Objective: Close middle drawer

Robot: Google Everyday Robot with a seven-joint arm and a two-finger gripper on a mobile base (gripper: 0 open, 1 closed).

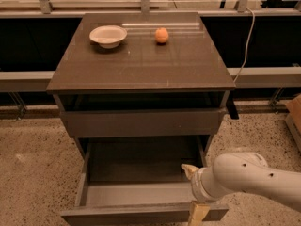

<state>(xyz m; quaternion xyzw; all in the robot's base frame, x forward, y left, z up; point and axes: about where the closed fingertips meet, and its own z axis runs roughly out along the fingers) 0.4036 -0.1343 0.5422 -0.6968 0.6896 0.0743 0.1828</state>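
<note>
Middle drawer stands pulled out, with the gripper at its near right corner.

The wide, shallow dark grey-brown middle drawer (pixel 136 194) is drawn far out of the dark grey-brown bench (pixel 141 69) toward the near side, showing its lighter grey inside, below the taller front of the upper drawer (pixel 141 122). The cream two-finger gripper (pixel 192 194) on the white rounded arm (pixel 254 178) comes from the right. It is released, with its fingers (pixel 188 169) spread well apart: one over the inside of the drawer, the other at the near face of the drawer front. I cannot tell if either touches it. On the far part of the bench top rest a shallow white bowl (pixel 108 35) at left and a small round orange fruit (pixel 162 35) just right of it, apart from each other.
</note>
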